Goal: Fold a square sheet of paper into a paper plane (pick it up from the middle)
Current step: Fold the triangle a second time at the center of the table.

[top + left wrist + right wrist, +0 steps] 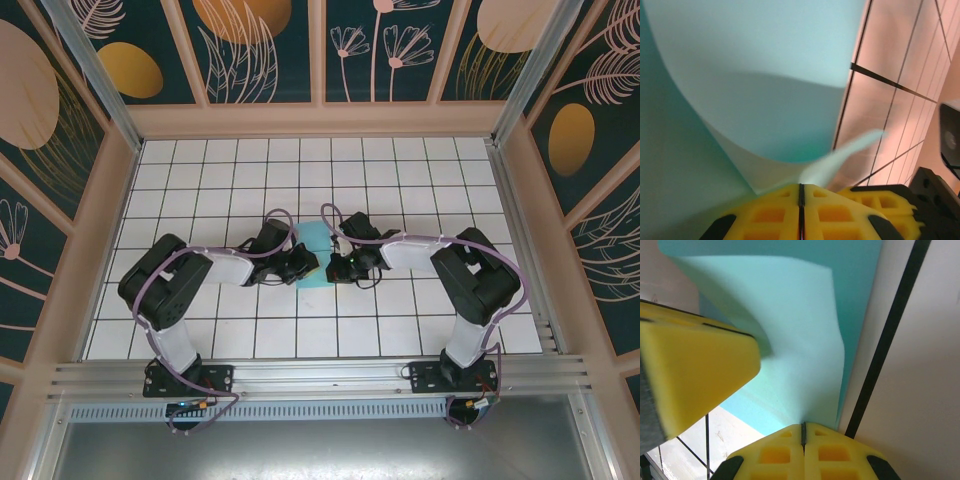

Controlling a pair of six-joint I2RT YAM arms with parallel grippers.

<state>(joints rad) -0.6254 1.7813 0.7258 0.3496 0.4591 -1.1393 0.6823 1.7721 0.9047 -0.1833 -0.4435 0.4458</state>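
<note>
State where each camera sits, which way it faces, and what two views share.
Top external: above and behind the bases, looking down at the table; both arms, left gripper and right gripper meeting at the turquoise paper.
Left wrist: on the left arm, facing along its slightly open fingers into the paper.
Right wrist: likewise over its own shut fingers; the left gripper's finger intrudes.
Shared by all: the paper.

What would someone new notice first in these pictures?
The turquoise paper at mid-table stands out, the one bright patch on the white tiled table. Both arms bend inward to it, with the left gripper and right gripper nearly touching. Up close, the right gripper's yellow fingers are pinched shut on the curling sheet.
</note>
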